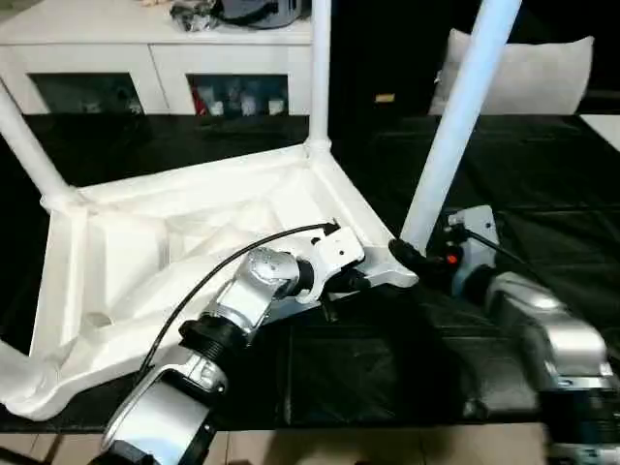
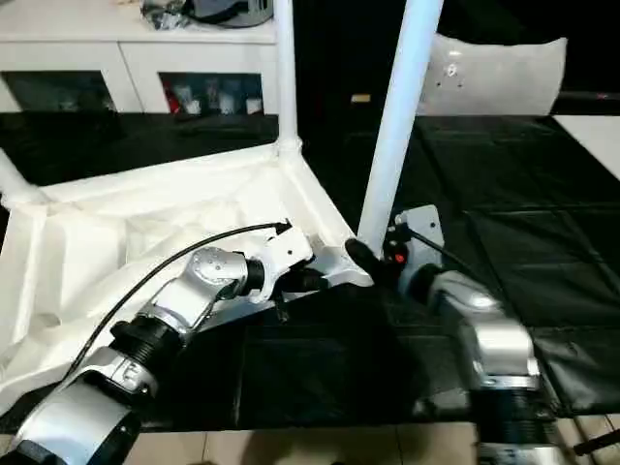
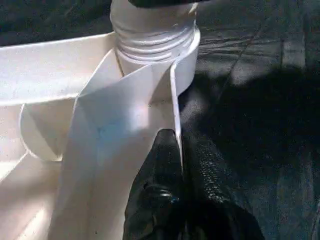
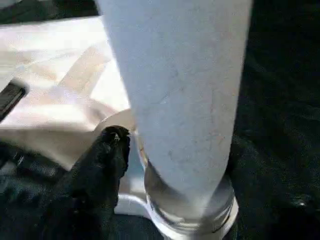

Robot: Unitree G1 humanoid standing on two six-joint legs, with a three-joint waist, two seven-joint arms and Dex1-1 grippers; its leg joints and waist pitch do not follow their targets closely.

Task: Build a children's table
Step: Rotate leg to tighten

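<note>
White ribbed plastic tabletop (image 1: pixel 145 252) upside down on black worktop (image 1: pixel 542 174), frame centre-left. Three white tube legs seated. Fourth leg (image 1: pixel 455 126) tilted at near socket, threads exposed. Left claw (image 3: pixel 175 150) clamps top's rim; right claw (image 4: pixel 112 145) grip: cannot tell.

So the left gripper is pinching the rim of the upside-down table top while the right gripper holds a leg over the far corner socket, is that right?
Not quite: the leg at the right gripper stands at the near corner socket, beside the left gripper, as the left eye view shows. The far corner already carries another leg. The rest holds: the left gripper pinches the rim of the upside-down table top.
</note>
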